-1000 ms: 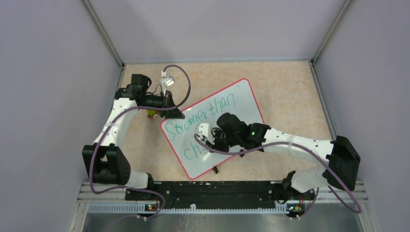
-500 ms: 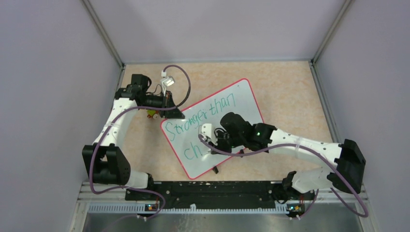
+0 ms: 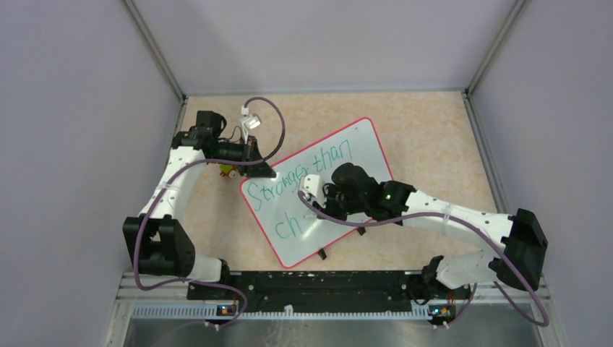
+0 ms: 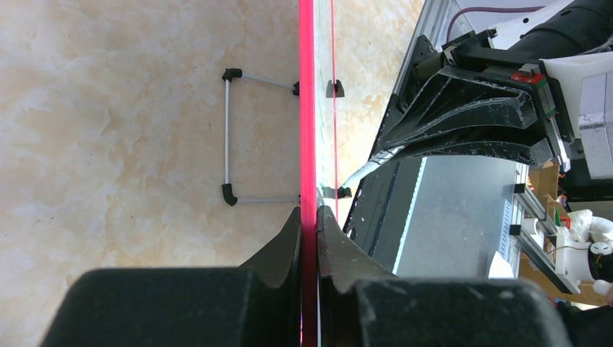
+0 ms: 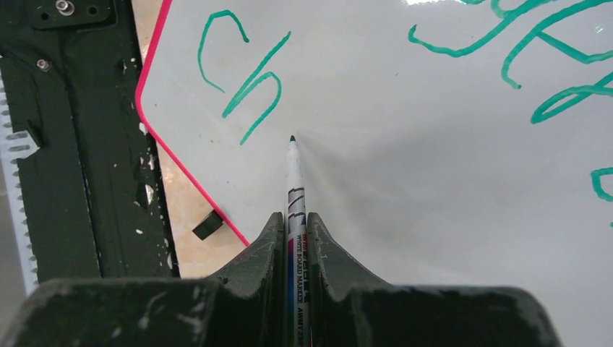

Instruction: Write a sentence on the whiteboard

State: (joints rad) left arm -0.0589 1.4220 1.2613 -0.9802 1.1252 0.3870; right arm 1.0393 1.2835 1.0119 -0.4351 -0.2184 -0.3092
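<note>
Now the right gripper (image 5: 293, 217), clamped on a whiteboard marker (image 5: 296, 189), has shifted slightly along the near line on the whiteboard (image 5: 434, 217). The green "ch" of the sentence (image 5: 254, 76) therefore shows whole, and the nib sits just past the "h". Farther off, the left gripper (image 4: 309, 215) stays pinched on the red rim (image 4: 306, 108) at the board's far-left corner, unmoved.

Whiteboard (image 5: 434, 188) looked glossy and smooth, tabletop (image 3: 434, 137) was matt marbled beige, right gripper (image 5: 295, 218) was scuffed matt black plastic.
</note>
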